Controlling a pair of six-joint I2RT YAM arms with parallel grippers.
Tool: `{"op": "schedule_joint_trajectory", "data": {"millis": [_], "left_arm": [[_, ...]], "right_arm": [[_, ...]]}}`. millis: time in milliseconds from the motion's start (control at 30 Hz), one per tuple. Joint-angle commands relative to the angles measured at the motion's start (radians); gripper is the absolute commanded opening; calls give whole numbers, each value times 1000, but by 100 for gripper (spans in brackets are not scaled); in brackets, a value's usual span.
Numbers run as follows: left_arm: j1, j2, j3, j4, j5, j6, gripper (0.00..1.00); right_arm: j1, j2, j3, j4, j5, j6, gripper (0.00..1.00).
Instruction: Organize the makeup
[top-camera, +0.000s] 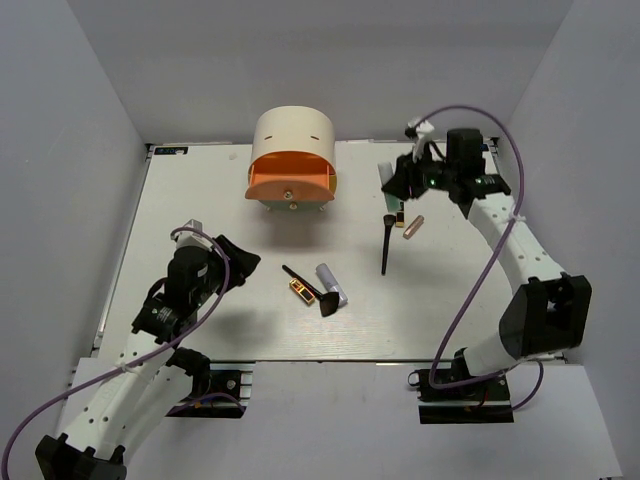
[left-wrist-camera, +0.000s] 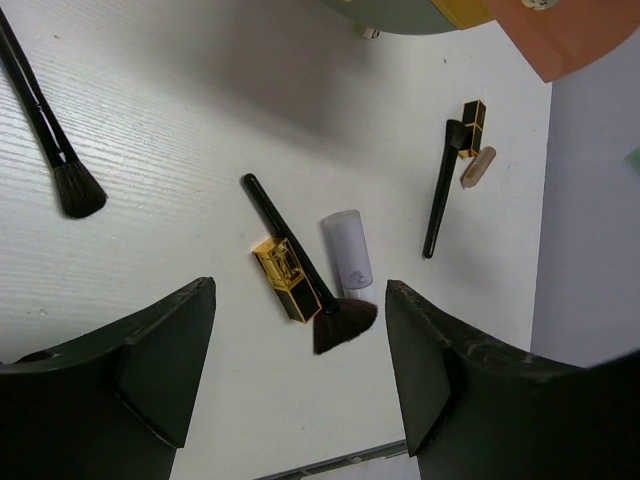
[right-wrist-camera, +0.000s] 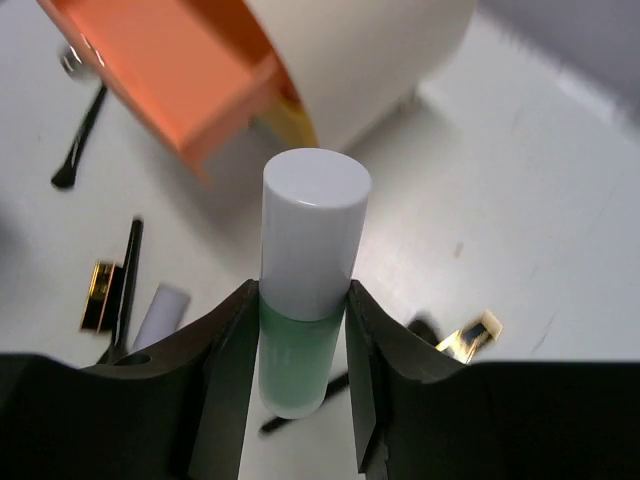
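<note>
right gripper (right-wrist-camera: 303, 310) clamped on the mint-green tube (right-wrist-camera: 312, 225), jaws pinching where the white cap meets the green body. tube pokes out past the fingertips toward the cream box (right-wrist-camera: 380, 60) and its orange drawer (right-wrist-camera: 170, 70) ahead. tube looks light, rigid, smooth and round, so it could twist or slip; gripping the body below the cap seems safest. left gripper (left-wrist-camera: 298, 385) jaws apart, empty; fan brush (left-wrist-camera: 345, 325), lipstick (left-wrist-camera: 275, 275), white-lavender tube (left-wrist-camera: 348, 250) just ahead of it.

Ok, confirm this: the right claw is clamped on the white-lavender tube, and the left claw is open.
Wrong tube. The right claw is clamped on the mint-green tube, as the right wrist view shows; the left claw is open.
</note>
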Motion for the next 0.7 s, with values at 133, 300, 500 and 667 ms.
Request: {"op": "schedule_joint_trajectory", "data": {"millis": [133, 300, 500, 667], "left_arm": [[5, -44, 0, -7, -19, -6, 78], [5, -74, 0, -27, -33, -14, 78], [5, -90, -12, -34, -36, -29, 78], [5, -100, -14, -40, -42, -31, 78]], "right_arm": [[100, 225, 385, 231, -177, -124, 0], [189, 321, 559, 312, -198, -201, 0], [277, 365, 574, 414, -185, -281, 0], [335, 405, 597, 353, -180, -360, 0]]}}
